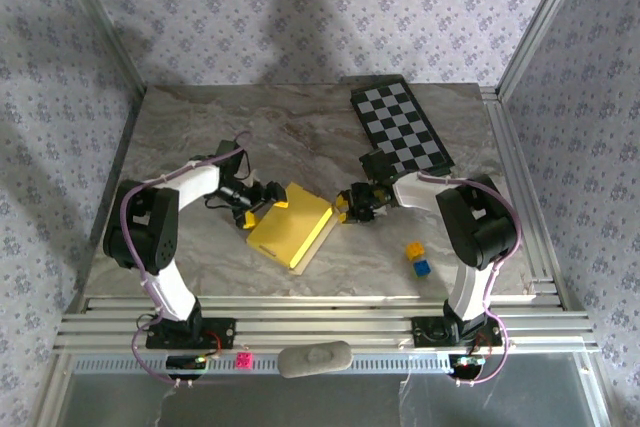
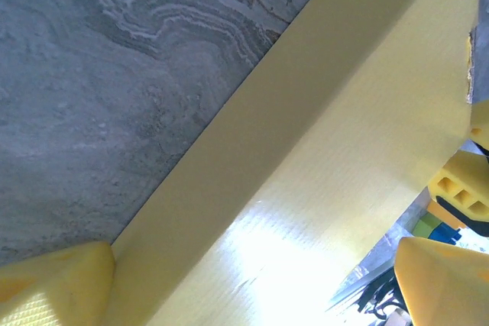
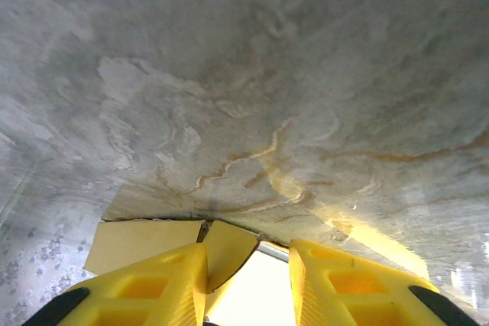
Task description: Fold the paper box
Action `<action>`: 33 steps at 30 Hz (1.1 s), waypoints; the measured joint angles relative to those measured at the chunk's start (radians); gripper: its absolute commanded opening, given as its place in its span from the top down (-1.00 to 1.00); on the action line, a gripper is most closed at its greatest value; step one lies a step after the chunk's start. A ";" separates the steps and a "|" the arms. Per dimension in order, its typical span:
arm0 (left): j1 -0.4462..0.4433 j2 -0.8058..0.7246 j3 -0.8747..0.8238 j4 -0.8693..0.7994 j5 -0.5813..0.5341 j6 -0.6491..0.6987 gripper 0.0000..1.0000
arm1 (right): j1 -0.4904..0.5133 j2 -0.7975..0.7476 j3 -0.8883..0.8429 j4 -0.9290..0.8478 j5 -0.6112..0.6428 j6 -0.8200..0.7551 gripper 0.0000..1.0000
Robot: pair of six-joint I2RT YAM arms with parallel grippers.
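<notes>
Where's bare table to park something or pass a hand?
Free: far-left marble behind the left arm; the back strip left of the chequered board; the near strip between paper box and front rail. Crowded: centre, where left gripper and right gripper flank the box, and around the cubes.

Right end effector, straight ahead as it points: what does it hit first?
The box: its flaps sit right at the tips of the right end effector, with one tab between the jaws. Past them is the table. Depth is unclear, so it may be touching now.
</notes>
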 measured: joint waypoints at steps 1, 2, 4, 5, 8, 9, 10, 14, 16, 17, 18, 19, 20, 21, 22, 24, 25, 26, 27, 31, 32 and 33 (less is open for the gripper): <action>0.000 0.000 0.000 0.000 0.000 0.000 -0.88 | -0.002 0.000 0.002 -0.012 -0.003 -0.015 0.28; 0.000 0.000 0.000 0.000 0.000 0.000 -0.88 | -0.005 0.000 0.006 -0.030 -0.006 -0.032 0.27; 0.000 0.000 0.000 0.000 0.000 0.000 -0.88 | -0.014 0.000 0.015 -0.073 -0.012 -0.070 0.26; 0.000 0.000 0.001 0.000 0.000 0.000 -0.89 | -0.019 0.000 0.023 -0.099 -0.013 -0.093 0.25; 0.000 0.000 0.003 0.000 -0.003 0.000 -0.89 | -0.033 0.000 0.045 -0.159 -0.017 -0.154 0.21; 0.000 0.000 0.003 0.000 -0.003 0.000 -0.89 | -0.036 0.000 0.048 -0.168 -0.020 -0.168 0.20; 0.000 0.000 0.005 0.000 -0.003 0.000 -0.89 | -0.037 0.000 0.049 -0.172 -0.021 -0.179 0.19; -0.009 0.000 0.005 0.000 -0.005 0.000 -0.89 | -0.031 0.024 0.050 -0.170 -0.039 -0.205 0.18; -0.012 0.000 0.005 0.000 -0.006 -0.001 -0.89 | -0.026 0.032 0.061 -0.168 -0.040 -0.209 0.18; -0.013 0.000 0.005 0.000 -0.007 -0.001 -0.89 | -0.024 0.036 0.066 -0.167 -0.039 -0.210 0.19; -0.012 0.000 0.005 0.000 -0.007 -0.001 -0.89 | -0.023 0.038 0.069 -0.165 -0.039 -0.210 0.19; -0.012 0.000 0.005 0.002 -0.007 -0.001 -0.89 | -0.022 0.039 0.070 -0.164 -0.039 -0.210 0.19; -0.013 0.000 0.005 0.001 -0.007 -0.002 -0.89 | -0.021 0.039 0.070 -0.161 -0.038 -0.210 0.19; -0.013 0.000 0.005 0.001 -0.007 -0.004 -0.89 | -0.020 0.039 0.070 -0.158 -0.038 -0.209 0.19; -0.013 0.000 0.005 0.002 -0.007 -0.005 -0.89 | -0.019 0.039 0.070 -0.152 -0.038 -0.205 0.20; -0.014 0.000 0.005 0.006 -0.007 -0.009 -0.89 | -0.016 0.041 0.070 -0.137 -0.038 -0.198 0.21; -0.015 0.000 0.005 0.008 -0.008 -0.011 -0.89 | -0.014 0.042 0.070 -0.128 -0.038 -0.194 0.22; -0.017 0.000 0.005 0.008 -0.009 -0.013 -0.89 | -0.012 0.043 0.070 -0.121 -0.039 -0.190 0.23; -0.019 0.000 0.005 0.008 -0.011 -0.016 -0.89 | -0.011 0.044 0.071 -0.116 -0.039 -0.185 0.24; -0.027 0.000 0.005 0.008 -0.019 -0.028 -0.89 | -0.010 0.046 0.074 -0.096 -0.039 -0.158 0.36; -0.029 0.000 0.004 0.009 -0.022 -0.031 -0.89 | -0.007 0.046 0.075 -0.089 -0.039 -0.149 0.37; -0.030 0.000 0.004 0.011 -0.023 -0.034 -0.89 | -0.006 0.046 0.077 -0.087 -0.039 -0.145 0.40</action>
